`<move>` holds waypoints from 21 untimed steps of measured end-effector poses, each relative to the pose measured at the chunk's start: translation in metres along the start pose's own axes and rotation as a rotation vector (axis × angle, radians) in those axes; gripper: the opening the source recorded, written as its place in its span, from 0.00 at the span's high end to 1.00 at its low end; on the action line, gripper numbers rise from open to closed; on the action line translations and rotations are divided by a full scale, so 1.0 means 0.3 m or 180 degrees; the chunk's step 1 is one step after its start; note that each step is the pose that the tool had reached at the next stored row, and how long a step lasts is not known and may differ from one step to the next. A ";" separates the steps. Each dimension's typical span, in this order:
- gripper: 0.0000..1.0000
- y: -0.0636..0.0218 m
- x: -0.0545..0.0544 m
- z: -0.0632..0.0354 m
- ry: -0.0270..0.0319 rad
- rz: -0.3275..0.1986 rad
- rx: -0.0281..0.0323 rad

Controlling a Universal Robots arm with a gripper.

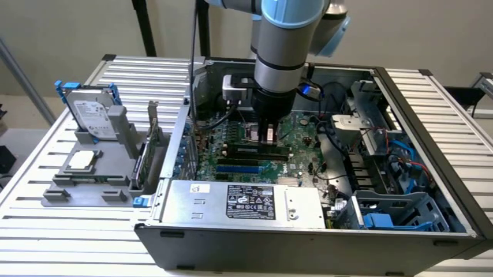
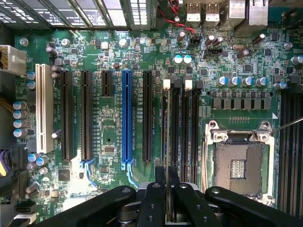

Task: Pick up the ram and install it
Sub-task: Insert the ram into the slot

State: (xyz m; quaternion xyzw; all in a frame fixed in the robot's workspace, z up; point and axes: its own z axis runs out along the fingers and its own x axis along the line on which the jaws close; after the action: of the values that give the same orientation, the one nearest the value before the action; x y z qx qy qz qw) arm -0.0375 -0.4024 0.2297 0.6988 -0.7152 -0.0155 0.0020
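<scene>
the open grey metal computer case (image 1: 431, 231) lies on the slatted counter (image 1: 46, 231). inside it, above the green motherboard (image 2: 109, 123), the black claw (image 2: 167, 198) pinches the slim green ram stick (image 2: 167, 142) edge-on over its memory slots (image 2: 182, 127). light, stiff, fragile: hold by its upper edge.

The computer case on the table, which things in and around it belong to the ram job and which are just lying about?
In the job:
- ram, held edge-on
- tool, shut on it
- memory slots
- motherboard

Lying about:
- hard drive
- processor chip
- expansion card
- power supply
</scene>
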 end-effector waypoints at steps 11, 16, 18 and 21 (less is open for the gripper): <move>0.86 0.007 0.000 0.006 -0.0001 0.0000 0.0027; 0.86 0.010 0.000 0.009 -0.0001 -0.0001 0.0040; 0.86 0.011 0.000 0.011 -0.0001 -0.0001 0.0043; 0.86 0.013 0.000 0.013 -0.0001 -0.0001 0.0046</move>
State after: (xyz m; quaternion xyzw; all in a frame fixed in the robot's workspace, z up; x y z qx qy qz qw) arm -0.0414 -0.4023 0.2260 0.6989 -0.7152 -0.0105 -0.0031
